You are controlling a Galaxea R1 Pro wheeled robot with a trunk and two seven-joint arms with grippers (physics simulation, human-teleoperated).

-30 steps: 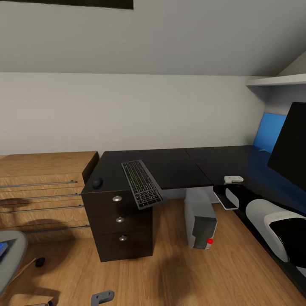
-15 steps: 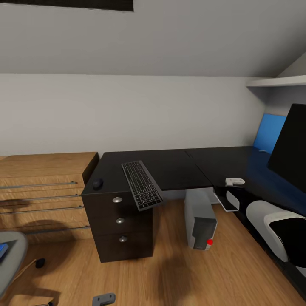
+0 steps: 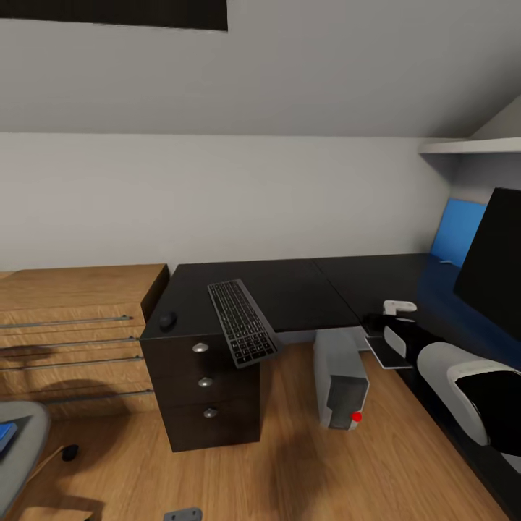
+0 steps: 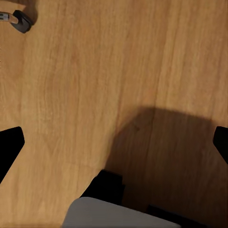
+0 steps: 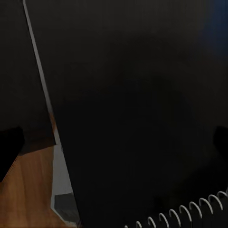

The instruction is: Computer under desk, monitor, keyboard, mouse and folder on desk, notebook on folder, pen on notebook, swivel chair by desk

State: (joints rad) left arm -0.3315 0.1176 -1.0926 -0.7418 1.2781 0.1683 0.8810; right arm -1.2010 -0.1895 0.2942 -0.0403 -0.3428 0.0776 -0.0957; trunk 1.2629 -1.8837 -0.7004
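The black keyboard point(image 3: 242, 322) lies on the glossy black desk point(image 3: 304, 286), its near end hanging past the front edge. The mouse point(image 3: 168, 320) sits to its left above the drawers. The grey computer point(image 3: 340, 380) stands under the desk. The monitor point(image 3: 499, 264) rises at far right. At lower left are the swivel chair's seat point(image 3: 22, 449) and the blue folder point(image 3: 6, 433). My right gripper point(image 5: 114, 142) is open over the desk top, beside white spiral rings point(image 5: 190, 211), perhaps the notebook's. My left gripper point(image 4: 114, 145) is open above the wooden floor. The pen is out of view.
A low light-wood drawer unit point(image 3: 72, 333) stands left of the desk. A blue wall panel point(image 3: 459, 231) and a white shelf point(image 3: 470, 145) are at the right. A chair castor point(image 4: 21, 21) rests on the floor point(image 3: 289, 463) in front of the desk.
The head view has shifted, so everything sits slightly lower in the picture. The left gripper has slid almost off the bottom edge. No task thing has moved.
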